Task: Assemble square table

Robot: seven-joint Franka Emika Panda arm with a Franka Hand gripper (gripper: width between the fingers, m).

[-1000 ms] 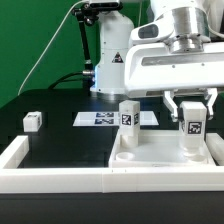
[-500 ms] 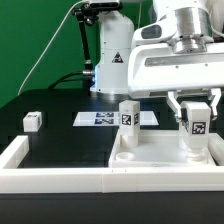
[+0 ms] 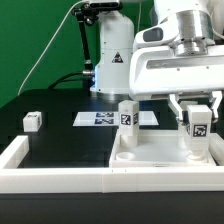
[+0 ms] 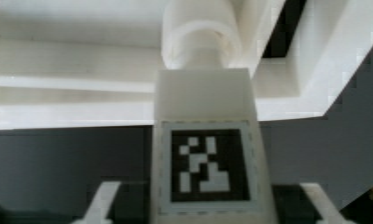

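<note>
Leg (image 3: 198,132) gripped in pincer (image 3: 197,118), slab (image 3: 155,152) corner hidden behind it

Layout, exterior view:
- slab (image 3: 160,153): on table (image 3: 60,135), front, exterior view's right, just behind border wall (image 3: 60,178).
- standing leg (image 3: 127,114): upright at slab's rear corner, exterior view's left.
- held leg (image 3: 198,130): between pincer (image 3: 198,122) fingers, at slab's front corner, exterior view's right.
- loose leg (image 3: 33,120): on table, well apart, exterior view's left.
- marker board (image 3: 100,118): behind slab.

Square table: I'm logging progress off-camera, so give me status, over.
Gripper shut on upright leg at tabletop's corner, exterior view's right. Second leg stands on tabletop. Nothing seen in the way.
</note>
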